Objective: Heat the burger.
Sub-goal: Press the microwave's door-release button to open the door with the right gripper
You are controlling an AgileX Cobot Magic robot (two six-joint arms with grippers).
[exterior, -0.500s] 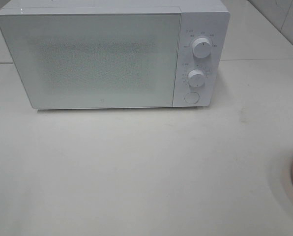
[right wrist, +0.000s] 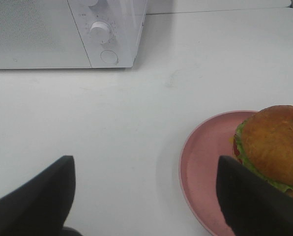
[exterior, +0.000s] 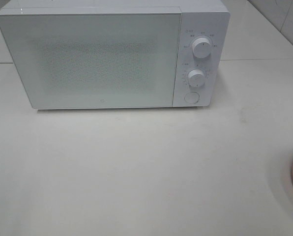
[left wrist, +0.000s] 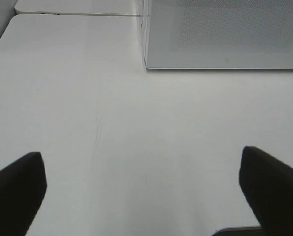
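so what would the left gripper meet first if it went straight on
Likely the white tabletop; the way ahead of the open black left gripper looks free until the white box-shaped microwave's front corner, though depth is unclear.

A matte, cream-white tabletop (exterior: 136,172) fills nearly the whole scene, and a thin straight seam (exterior: 264,60) marks where it butts against a second table (exterior: 257,39) of the same pale finish, both with rounded corners in the left wrist view. At the far right corner rises a tiled wall (exterior: 284,14) of pale, faintly marbled tiles with grey grout lines. The light is soft and even, throwing only weak shadows, and a few fine scratches (left wrist: 96,132) show on the tabletop.
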